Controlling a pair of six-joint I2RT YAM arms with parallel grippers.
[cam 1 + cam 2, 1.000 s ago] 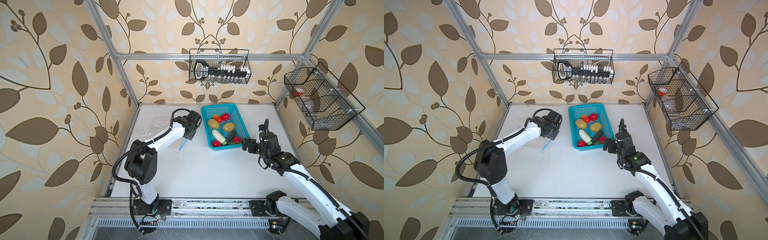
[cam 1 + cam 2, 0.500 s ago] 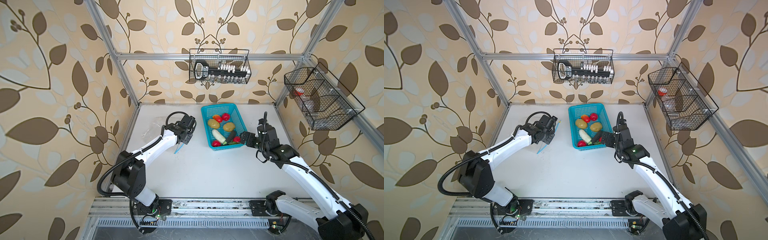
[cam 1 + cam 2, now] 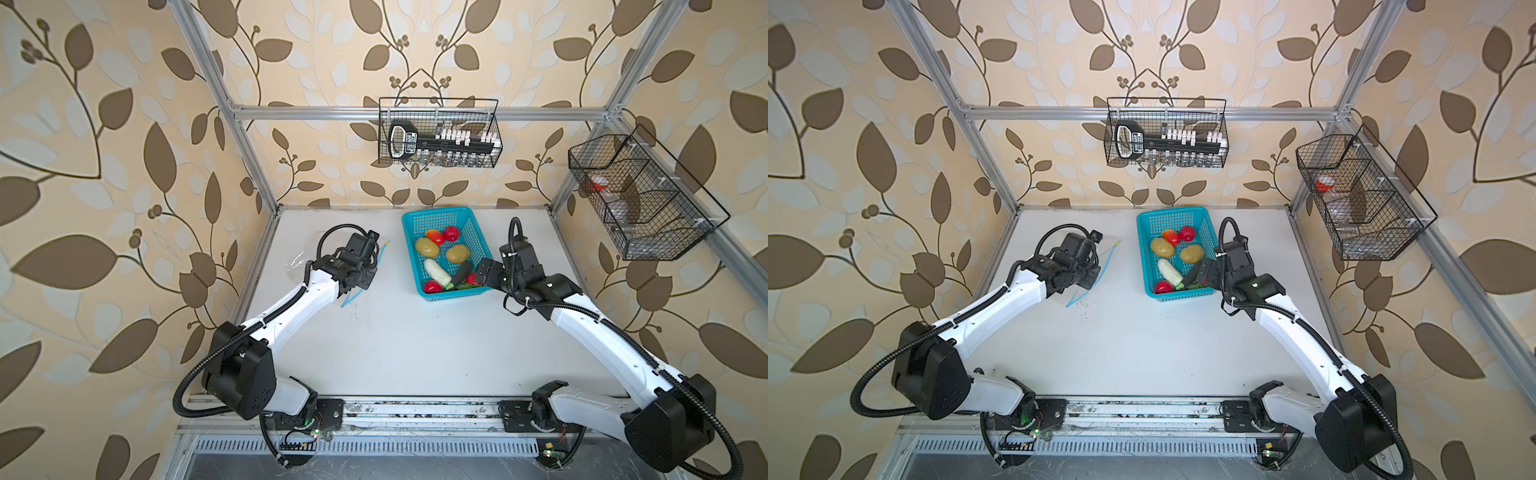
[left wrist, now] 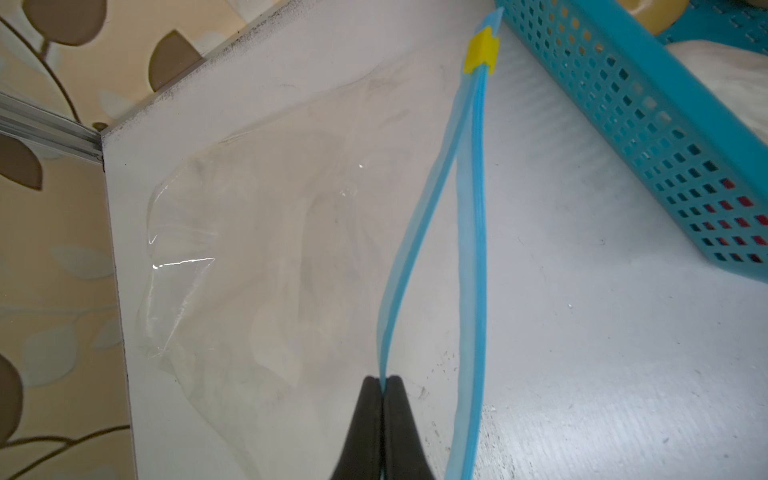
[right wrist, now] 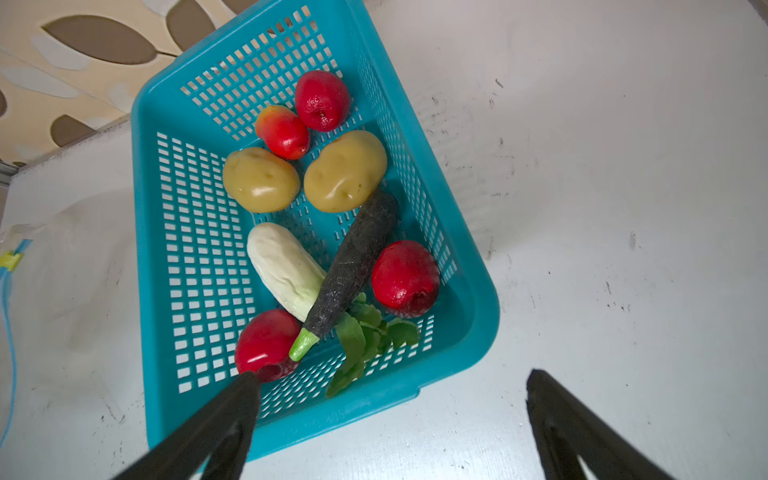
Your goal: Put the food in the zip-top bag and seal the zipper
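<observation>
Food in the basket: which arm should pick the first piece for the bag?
Right. The right tool is open at the basket's near edge, beside the food. The left tool is shut on one zipper lip, holding the zip-top bag open.

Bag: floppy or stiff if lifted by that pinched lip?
Probably floppy: the bag is thin, creased film, and its pinched zipper lip bows. Likely very light, so it may slide when pushed. Glossy highlights suggest it is slippery.

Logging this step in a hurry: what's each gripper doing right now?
Left gripper: shut on one lip of the zipper.
Right gripper: open and empty, at the turquoise basket.
</observation>
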